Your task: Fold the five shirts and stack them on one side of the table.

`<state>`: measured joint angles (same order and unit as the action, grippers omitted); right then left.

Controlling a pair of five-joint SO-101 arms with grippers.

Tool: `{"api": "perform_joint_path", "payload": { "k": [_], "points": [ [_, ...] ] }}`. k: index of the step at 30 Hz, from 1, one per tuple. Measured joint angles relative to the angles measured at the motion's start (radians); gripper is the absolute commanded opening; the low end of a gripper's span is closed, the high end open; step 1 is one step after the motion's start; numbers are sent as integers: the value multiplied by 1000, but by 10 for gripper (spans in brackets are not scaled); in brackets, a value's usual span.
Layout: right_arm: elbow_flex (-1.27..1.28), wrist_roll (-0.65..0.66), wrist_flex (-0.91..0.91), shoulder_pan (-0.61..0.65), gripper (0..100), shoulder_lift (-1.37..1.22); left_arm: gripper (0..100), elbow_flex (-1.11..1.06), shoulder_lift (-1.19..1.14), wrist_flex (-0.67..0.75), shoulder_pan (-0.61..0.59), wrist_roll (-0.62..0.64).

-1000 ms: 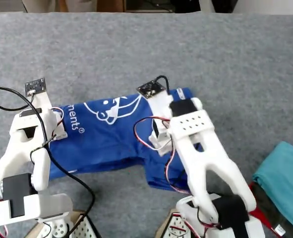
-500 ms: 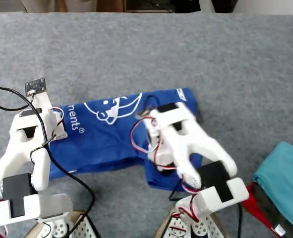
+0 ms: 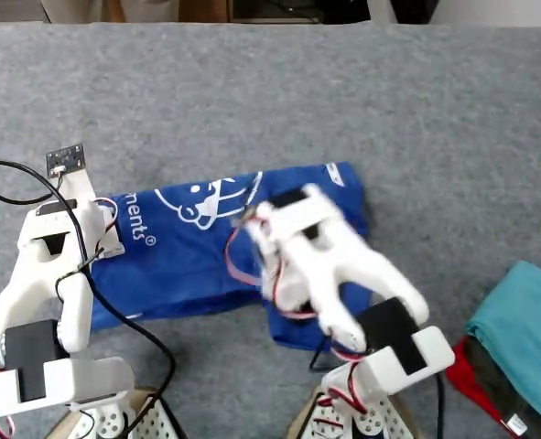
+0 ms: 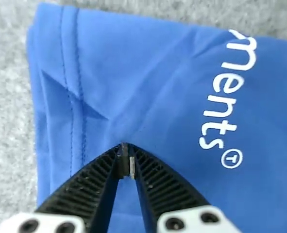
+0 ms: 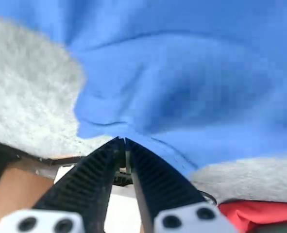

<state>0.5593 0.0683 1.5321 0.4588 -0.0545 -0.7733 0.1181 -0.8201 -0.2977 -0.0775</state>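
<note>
Blue shirt [image 3: 188, 247] is lying flat on the table [image 3: 252, 91], left of centre and toward the near edge. The print is facing up, and the right end is reaching closer to the near edge than the rest.

Left gripper [image 4: 125, 165] is sitting on the shirt's left end with its jaws fully together. Creases are converging on the tips, so it appears to be pinching a small tuck of cloth.

Right gripper [image 5: 124, 145] is hovering over the shirt's right part, by the near hem. Its jaws are also together, with no cloth seen between them.

A teal shirt [image 3: 522, 320] and something red [image 3: 476, 384] are waiting by the near-right corner.

Judgement: the fold of the blue shirt is under way and not finished. Next, the right gripper needs to open, take the right end at the hem and carry it across toward the left while the left end is being anchored.
</note>
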Motion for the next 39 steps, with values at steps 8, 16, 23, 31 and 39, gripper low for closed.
{"api": "perform_joint_path", "payload": {
  "k": [8,16,23,31,39],
  "points": [
    [-509,173,72,-195,5,-14,19,330,64,-344,-44,44],
    [-755,218,-100,-196,5,-230,19,430,-57,-351,-28,87],
    [-997,166,-144,-259,5,-603,19,430,-307,-192,-28,101],
    [-1372,167,-28,-376,5,-936,19,479,-390,-184,-66,92],
    [-1781,273,219,-328,5,-1019,19,528,-399,-190,-123,55]
  ]
}}
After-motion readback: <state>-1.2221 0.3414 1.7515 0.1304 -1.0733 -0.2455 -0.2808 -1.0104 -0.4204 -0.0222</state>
